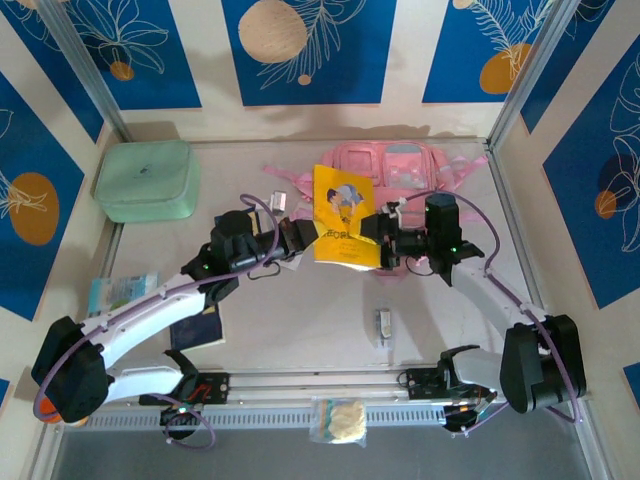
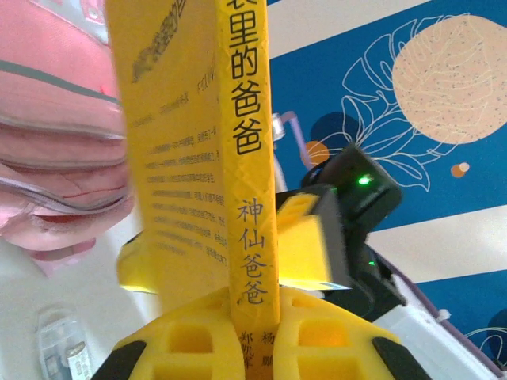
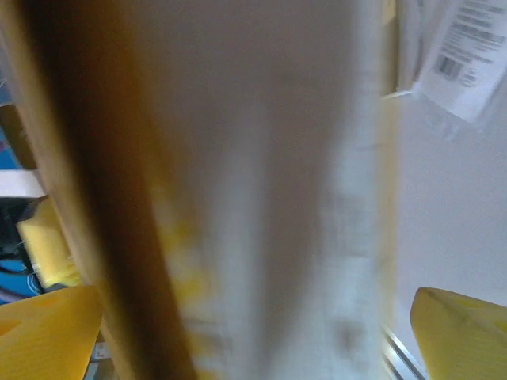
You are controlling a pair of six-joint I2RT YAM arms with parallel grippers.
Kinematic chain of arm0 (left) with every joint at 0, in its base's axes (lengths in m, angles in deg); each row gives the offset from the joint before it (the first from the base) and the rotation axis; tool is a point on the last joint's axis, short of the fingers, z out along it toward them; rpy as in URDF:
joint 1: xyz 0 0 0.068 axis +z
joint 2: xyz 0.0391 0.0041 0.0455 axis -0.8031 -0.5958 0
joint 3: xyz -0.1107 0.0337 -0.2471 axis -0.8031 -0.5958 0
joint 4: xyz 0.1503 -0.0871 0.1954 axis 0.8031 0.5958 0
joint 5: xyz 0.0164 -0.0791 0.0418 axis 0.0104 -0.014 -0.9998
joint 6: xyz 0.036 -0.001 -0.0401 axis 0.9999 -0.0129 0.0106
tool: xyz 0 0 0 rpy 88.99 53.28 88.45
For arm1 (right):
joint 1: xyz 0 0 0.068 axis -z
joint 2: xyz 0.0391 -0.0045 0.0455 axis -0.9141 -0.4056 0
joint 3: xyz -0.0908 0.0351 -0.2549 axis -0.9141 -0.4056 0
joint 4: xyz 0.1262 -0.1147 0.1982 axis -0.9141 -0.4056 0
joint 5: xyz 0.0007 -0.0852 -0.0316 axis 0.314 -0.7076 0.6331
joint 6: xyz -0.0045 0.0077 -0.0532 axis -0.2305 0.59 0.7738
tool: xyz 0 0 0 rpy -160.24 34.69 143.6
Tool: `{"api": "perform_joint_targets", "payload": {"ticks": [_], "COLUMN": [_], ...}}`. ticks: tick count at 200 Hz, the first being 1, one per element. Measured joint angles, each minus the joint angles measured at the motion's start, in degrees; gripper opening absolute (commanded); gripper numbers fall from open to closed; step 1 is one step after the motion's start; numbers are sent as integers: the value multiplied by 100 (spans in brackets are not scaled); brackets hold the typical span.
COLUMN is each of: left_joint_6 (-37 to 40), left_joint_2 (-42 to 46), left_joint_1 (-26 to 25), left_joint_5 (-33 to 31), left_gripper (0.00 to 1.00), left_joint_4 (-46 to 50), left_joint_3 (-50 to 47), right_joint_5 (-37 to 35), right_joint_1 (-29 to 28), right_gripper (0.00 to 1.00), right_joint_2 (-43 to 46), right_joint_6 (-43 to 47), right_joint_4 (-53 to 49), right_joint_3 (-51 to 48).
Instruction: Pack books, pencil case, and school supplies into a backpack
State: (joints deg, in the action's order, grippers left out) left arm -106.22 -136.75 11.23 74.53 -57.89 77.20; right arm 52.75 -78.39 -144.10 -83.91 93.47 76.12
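Observation:
A bright yellow book (image 1: 345,222) stands upright in the air over the middle of the table. My left gripper (image 1: 298,242) is shut on its spine (image 2: 247,127), with the yellow jaws pressed to both sides at the lower end (image 2: 261,328). My right gripper (image 1: 386,240) is open; its fingers (image 3: 47,332) stand wide on either side of the book's blurred page edge (image 3: 261,158). The pink backpack (image 1: 405,165) lies behind the book (image 2: 47,158). A navy book (image 1: 195,330) lies by the left arm. A small pale oblong supply item (image 1: 382,326) lies near the front. The pencil case is at the back left.
The mint-green pencil case (image 1: 148,180) sits at the back left and a teal packet (image 1: 120,295) at the left edge. A small clear bag (image 1: 340,420) lies past the front rail. A white packet with a barcode lies on the table.

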Motion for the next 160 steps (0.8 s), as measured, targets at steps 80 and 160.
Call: {"api": "perform_joint_targets", "payload": {"ticks": [80,160], "left_joint_6": [98,699], "left_joint_2": [-59,22], "left_joint_1": [-4,-4], "left_joint_5": [-166,-459], "left_gripper": [0,0], "left_joint_4": [98,1307], "left_joint_3": [59,138], "right_joint_5": [264,175], "right_joint_1": [79,247], "right_gripper": [90,38], "right_joint_2": [337,804], "right_joint_6": [-820,-184], "right_joint_4": [643,-417], "right_joint_3": [-114,181]}}
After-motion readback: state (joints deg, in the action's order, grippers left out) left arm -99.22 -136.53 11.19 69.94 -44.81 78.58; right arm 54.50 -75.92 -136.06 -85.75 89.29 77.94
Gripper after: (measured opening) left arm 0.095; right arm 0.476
